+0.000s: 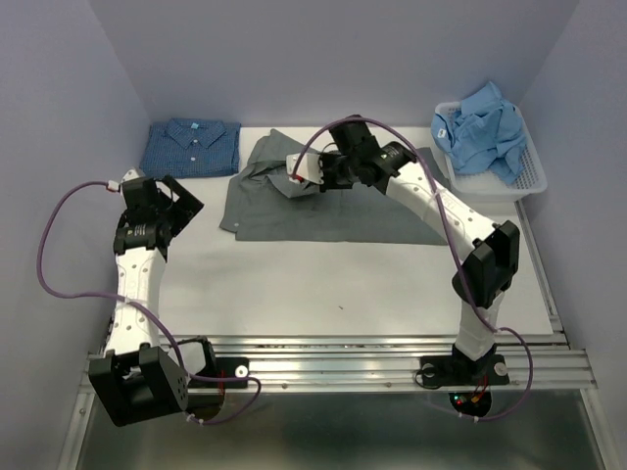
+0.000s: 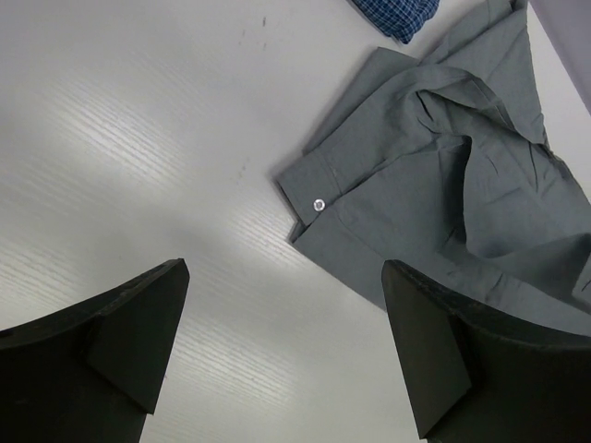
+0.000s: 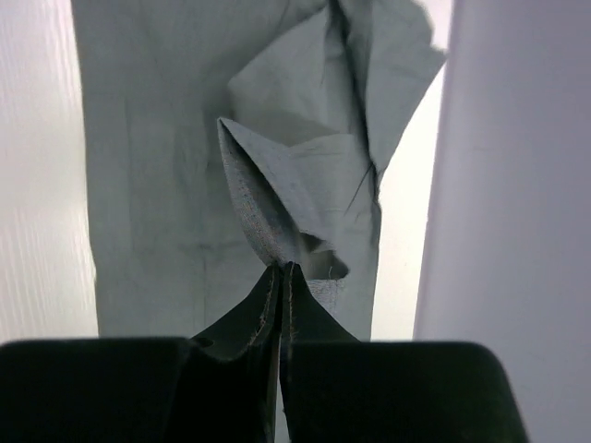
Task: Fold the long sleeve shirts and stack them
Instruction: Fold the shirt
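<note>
The mid-grey shirt (image 1: 333, 211) lies spread across the back middle of the table, its collar end bunched at the left. My right gripper (image 1: 302, 178) is over that bunched end and is shut on a raised fold of the grey shirt (image 3: 254, 198), pinched at the fingertips (image 3: 282, 268). My left gripper (image 1: 181, 201) is open and empty above bare table left of the shirt. Its wrist view shows a buttoned cuff (image 2: 319, 204) of the grey shirt (image 2: 443, 203) ahead of the gripper (image 2: 284, 272). The dark blue dotted shirt (image 1: 191, 147) lies folded at the back left. The light blue shirt (image 1: 485, 127) lies crumpled in the basket.
A white mesh basket (image 1: 529, 186) stands at the back right corner. Lilac walls close in the left, back and right sides; one wall (image 3: 508, 166) is close beside the right gripper. A corner of the dark blue shirt (image 2: 397, 14) shows at the top of the left wrist view.
</note>
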Tool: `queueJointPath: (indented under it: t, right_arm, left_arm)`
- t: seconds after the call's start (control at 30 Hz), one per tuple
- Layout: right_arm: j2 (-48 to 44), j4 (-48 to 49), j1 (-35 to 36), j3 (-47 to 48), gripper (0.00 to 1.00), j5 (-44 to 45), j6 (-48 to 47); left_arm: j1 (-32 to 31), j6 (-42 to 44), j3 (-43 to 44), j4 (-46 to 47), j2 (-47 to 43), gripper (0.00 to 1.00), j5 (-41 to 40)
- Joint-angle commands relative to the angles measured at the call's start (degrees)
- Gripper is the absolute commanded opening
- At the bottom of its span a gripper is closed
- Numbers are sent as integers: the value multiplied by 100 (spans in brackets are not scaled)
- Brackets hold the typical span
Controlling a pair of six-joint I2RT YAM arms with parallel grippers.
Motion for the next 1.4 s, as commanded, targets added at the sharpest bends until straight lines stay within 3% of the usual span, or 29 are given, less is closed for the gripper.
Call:
queueJointPath:
  t: [0.0,0.13,0.4,0.8,1.37]
  right_arm:
    - [-195,-1687,-150,31,1,-56,-1650]
    - [-293,-2443,-501,83,1,-20,-2265]
    - [-118,-3005,-1161,153,1,586,-2653]
    - [-161,-3252,-1829,-198,1,841,-2758]
    - [-205,-2875,-2312,-997,1,973,-2618]
  left_arm:
    - [25,-189,-241,521,-288,99,592]
    - [7,-303,-409,837,-201,99,1023]
    - [-536,-558,-427,1014,317,99,726]
    - [-1469,-866,-31,1137,1249,99,216]
    - [-2506,-1007,794,1541,2830,99,453]
